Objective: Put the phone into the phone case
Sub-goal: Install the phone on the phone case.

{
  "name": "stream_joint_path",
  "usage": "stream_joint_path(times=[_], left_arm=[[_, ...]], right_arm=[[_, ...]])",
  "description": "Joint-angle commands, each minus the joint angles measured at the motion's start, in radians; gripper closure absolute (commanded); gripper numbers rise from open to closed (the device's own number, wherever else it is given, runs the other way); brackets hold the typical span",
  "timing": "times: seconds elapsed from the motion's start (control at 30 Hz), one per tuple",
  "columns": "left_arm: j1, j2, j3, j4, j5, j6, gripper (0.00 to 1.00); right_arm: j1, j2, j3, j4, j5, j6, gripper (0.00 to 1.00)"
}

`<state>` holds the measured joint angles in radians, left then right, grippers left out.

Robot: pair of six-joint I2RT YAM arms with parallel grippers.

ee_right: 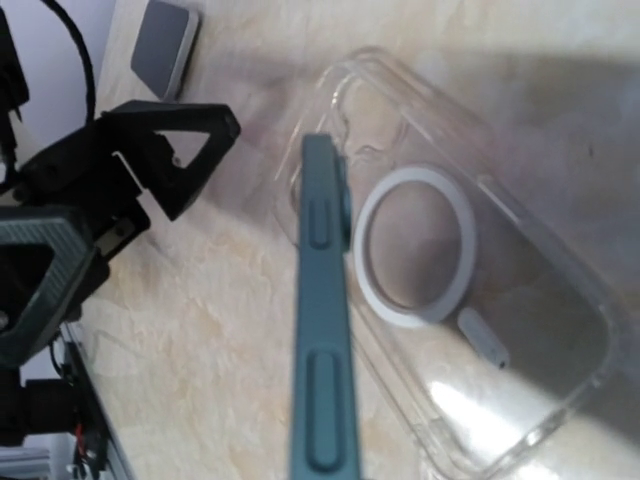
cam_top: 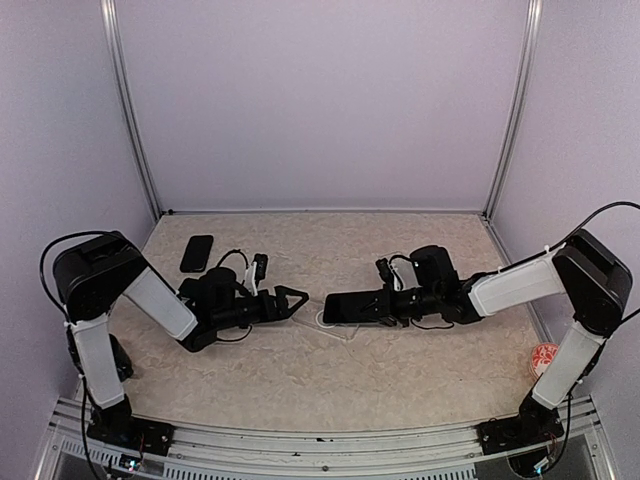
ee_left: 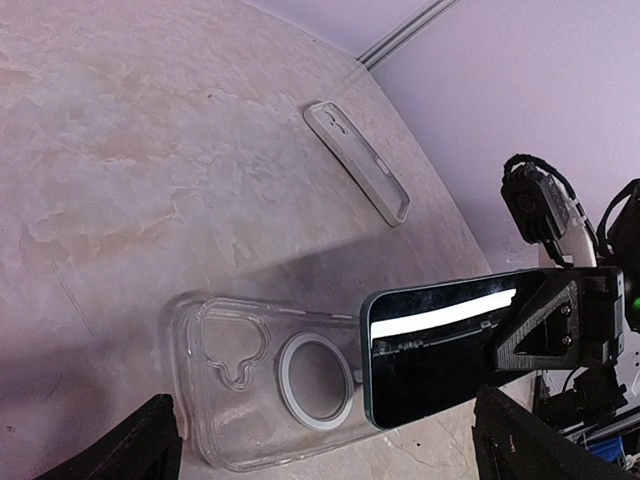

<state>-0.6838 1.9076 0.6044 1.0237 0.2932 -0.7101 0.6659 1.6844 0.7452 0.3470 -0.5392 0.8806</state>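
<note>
The clear phone case lies flat on the table with its white ring facing up; it also shows as the case and faintly as the case. My right gripper is shut on the phone, a dark slab with a teal edge. The phone hangs on its side edge over the case's right end, just above it. My left gripper stands open at the case's left end, its fingers on either side of the case, touching nothing.
A second black phone lies at the back left, seen as a grey slab. Another clear case lies further off on the table. A red and white object sits by the right arm's base.
</note>
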Motion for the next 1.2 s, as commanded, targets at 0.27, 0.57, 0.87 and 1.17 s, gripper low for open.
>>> stream_joint_path(times=[0.27, 0.57, 0.87, 1.17], left_arm=[[-0.017, 0.066, 0.048, 0.03, 0.026, -0.022, 0.01], [-0.041, 0.107, 0.075, 0.023, 0.016, -0.04, 0.01], [-0.085, 0.1, 0.069, 0.028, 0.003, -0.06, 0.01], [-0.105, 0.101, 0.082, 0.018, -0.01, -0.06, 0.01]], right_arm=[[-0.018, 0.014, 0.005, 0.168, -0.036, 0.136, 1.0], [-0.022, 0.016, 0.011, 0.162, -0.035, 0.143, 1.0], [-0.026, 0.04, -0.004, 0.187, -0.058, 0.192, 1.0], [-0.042, 0.084, -0.005, 0.203, -0.091, 0.186, 1.0]])
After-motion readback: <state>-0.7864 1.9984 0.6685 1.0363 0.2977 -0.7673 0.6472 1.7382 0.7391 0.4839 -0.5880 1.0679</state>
